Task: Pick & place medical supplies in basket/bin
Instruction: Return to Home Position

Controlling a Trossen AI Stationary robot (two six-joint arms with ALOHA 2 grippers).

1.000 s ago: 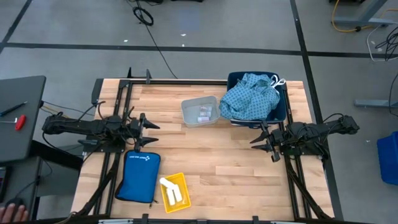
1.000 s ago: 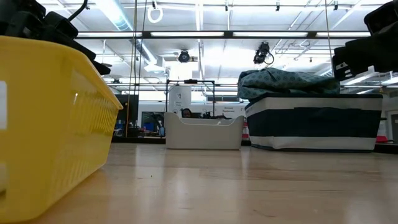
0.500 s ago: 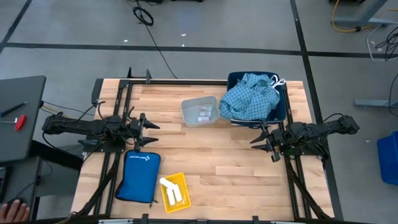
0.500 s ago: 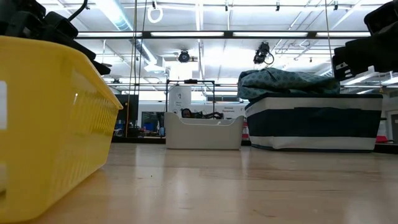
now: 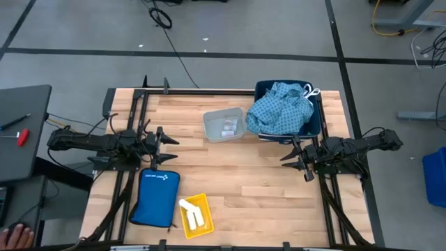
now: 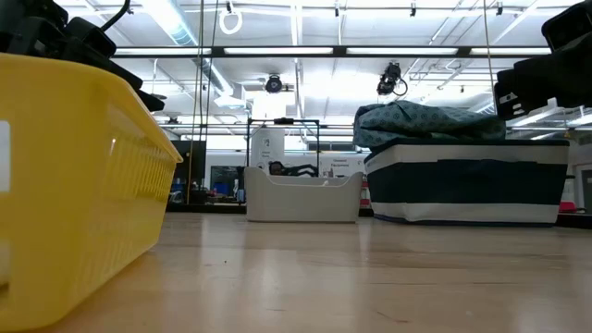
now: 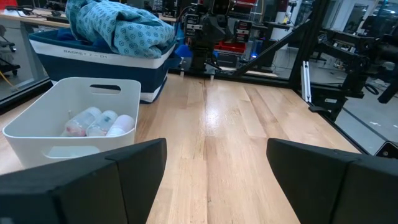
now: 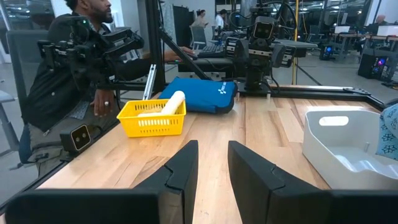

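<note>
In the high view, white rolls (image 5: 188,209) lie in a small yellow basket (image 5: 200,222) near the table's near edge. Tiny vials (image 5: 227,127) sit in a white bin (image 5: 212,132) at the middle of the far side. A light blue patterned cloth (image 5: 279,111) is heaped in a navy basket (image 5: 315,122) at the far right; I see no separate navy cloth. My left gripper (image 5: 169,148) hovers open at the left, its fingers wide apart in the left wrist view (image 7: 214,186). My right gripper (image 5: 284,159) hovers at the right, open by a narrow gap (image 8: 212,168). Neither touches anything.
A flat bright blue pouch (image 5: 155,197) lies beside the yellow basket at the near left. Bare wood lies between the two grippers in the table's middle. A person (image 8: 68,68) sits beyond the table's left edge, with a hand (image 5: 14,236) showing at the near left.
</note>
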